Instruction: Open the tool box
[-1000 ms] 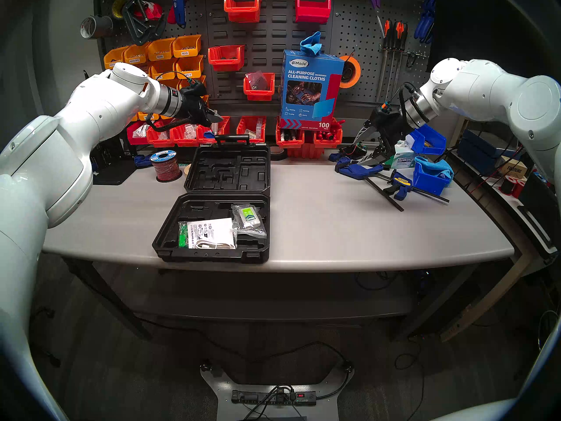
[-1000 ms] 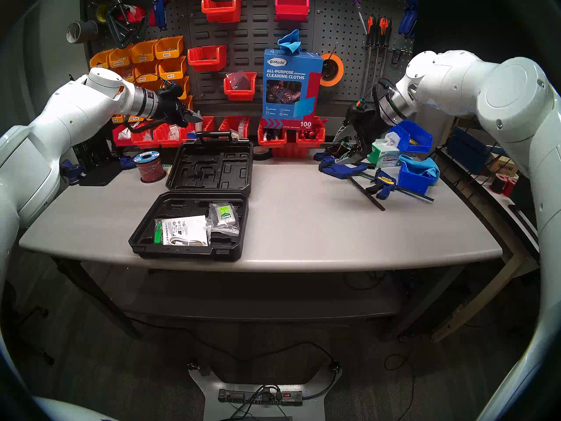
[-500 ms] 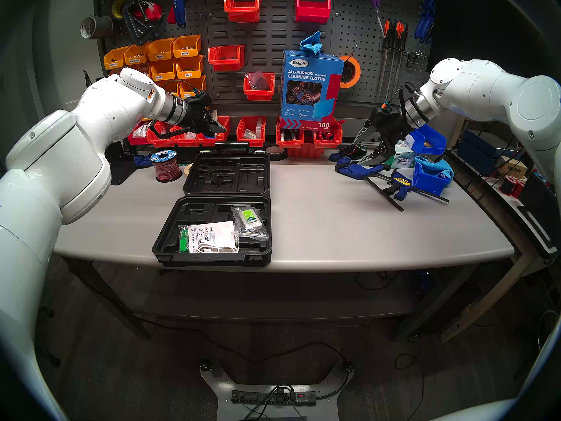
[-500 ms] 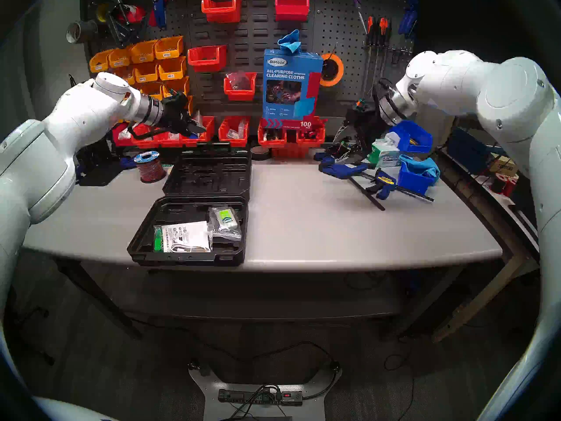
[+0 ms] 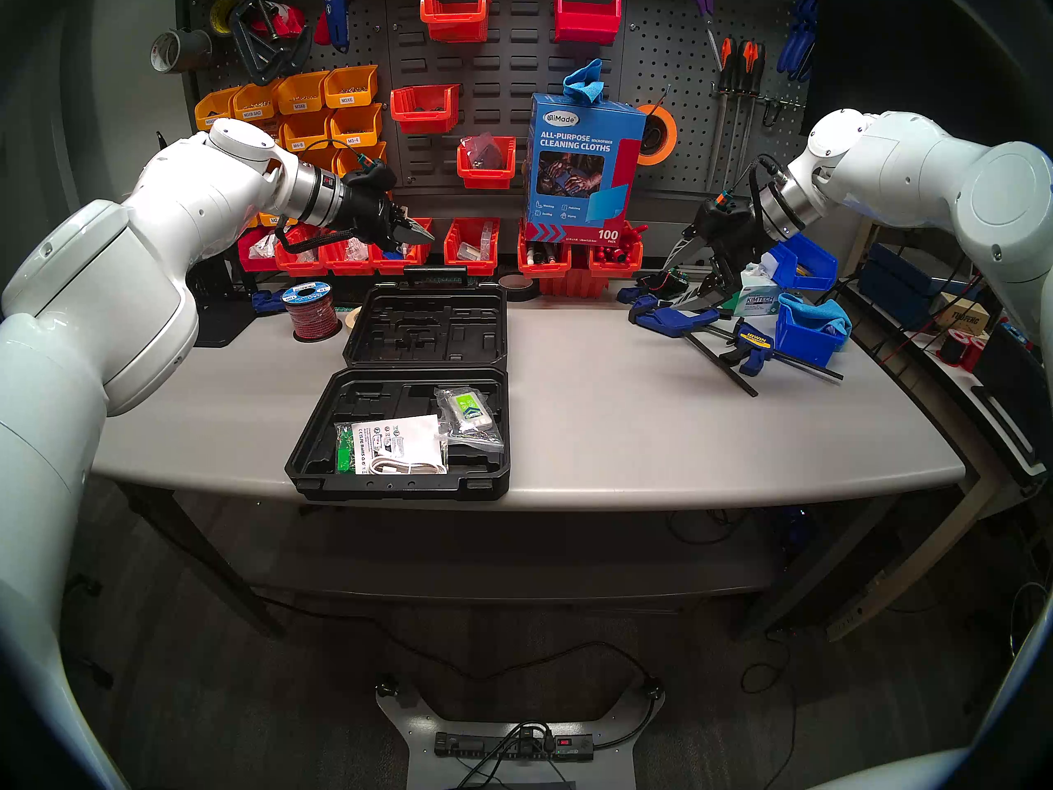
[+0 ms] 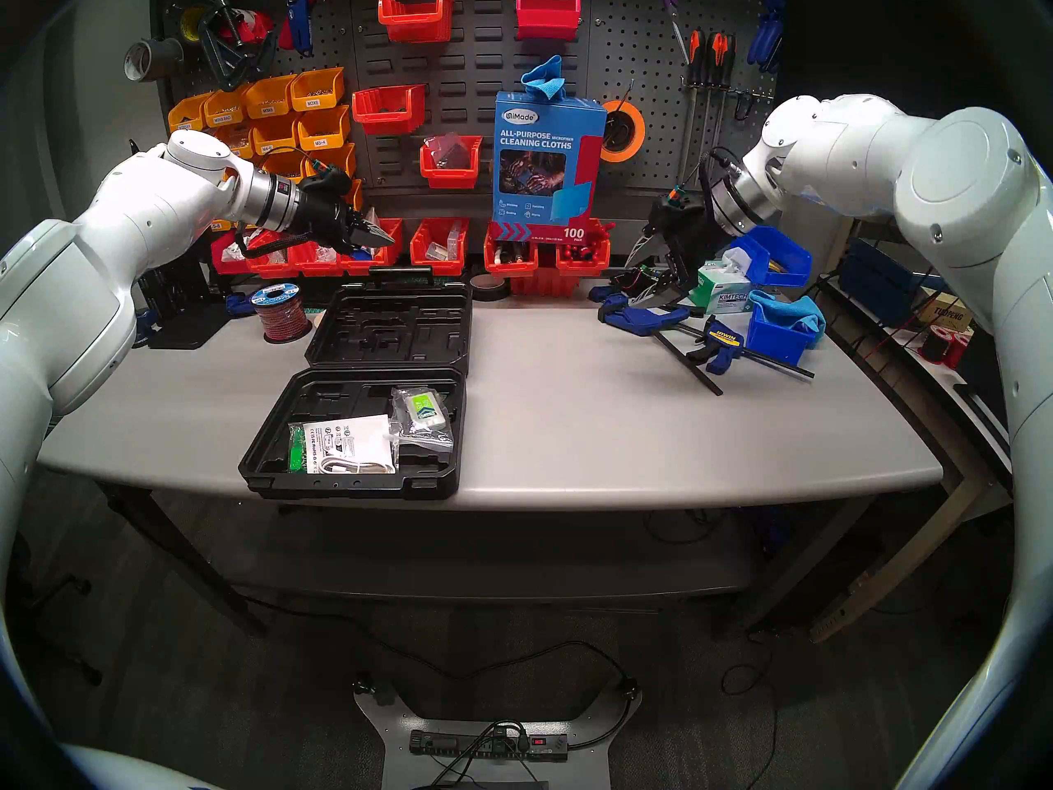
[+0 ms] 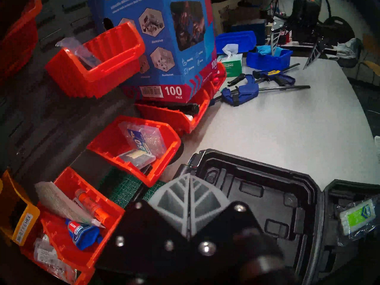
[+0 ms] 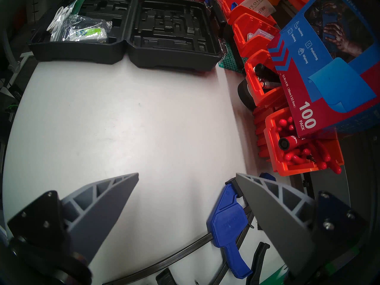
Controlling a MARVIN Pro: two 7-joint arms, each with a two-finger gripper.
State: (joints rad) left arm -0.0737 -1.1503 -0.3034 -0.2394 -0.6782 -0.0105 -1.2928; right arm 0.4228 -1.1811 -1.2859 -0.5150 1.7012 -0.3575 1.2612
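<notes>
The black tool box lies open flat on the grey table (image 5: 655, 418). Its lid (image 5: 427, 330) lies back toward the wall, handle (image 5: 436, 270) at the far edge. The base (image 5: 364, 407) sits at the table's front edge and holds a white leaflet (image 5: 399, 438), a white cable and bagged items. The box also shows in the right wrist view (image 8: 164, 27). My left gripper (image 5: 426, 236) is shut and empty, hovering above the handle; the left wrist view shows its pressed fingers (image 7: 189, 176) over the lid (image 7: 257, 192). My right gripper (image 5: 675, 286) is open and empty, far right.
A row of red bins (image 5: 473, 247) stands just behind the box. A wire spool (image 5: 310, 313) is at its left. A blue cleaning-cloth box (image 5: 581, 167), blue bar clamps (image 5: 684, 318), a tissue box (image 5: 760, 301) and blue bins (image 5: 809, 333) crowd the right rear.
The lid dropped from tilted up to lying flat back, and the base slid slightly toward the front edge. My left gripper dipped, then rose and moved a little right. The right arm stayed still.
</notes>
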